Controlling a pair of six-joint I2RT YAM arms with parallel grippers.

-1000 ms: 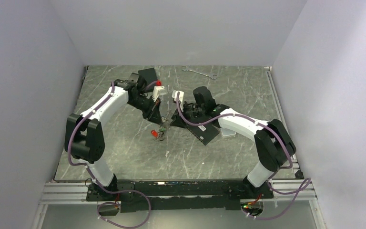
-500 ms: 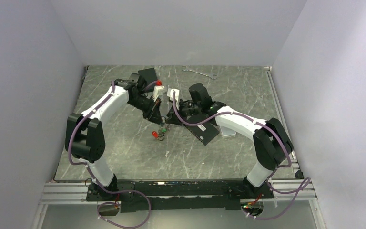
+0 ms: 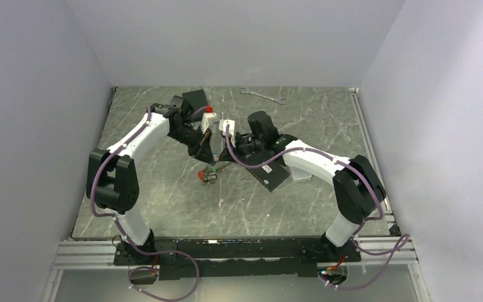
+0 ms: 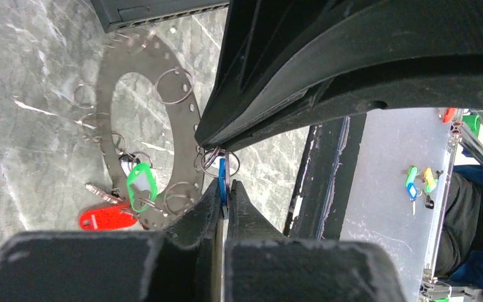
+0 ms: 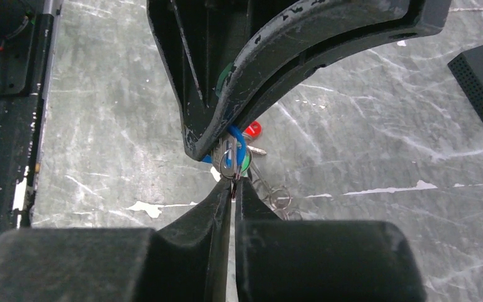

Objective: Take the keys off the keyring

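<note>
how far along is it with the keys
Nothing looks done: no key lies free on the table. In hand: left gripper pinches the blue key, right gripper nips its small ring. To do: green key and red key hang on the keyring; whether blue is off is unclear.

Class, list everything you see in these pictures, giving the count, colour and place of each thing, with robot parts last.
keyring: one, grey, table centre.
green key: one, by keyring.
red key: one, beside green key.
blue key: one, in left gripper.
split ring: one, silver, in right gripper.
boxes: two, black; far left, and under right arm.
wrench: one, silver, far edge.
table: one, grey marble.
left gripper: black, shut on blue key.
right gripper: black, shut on split ring.
</note>
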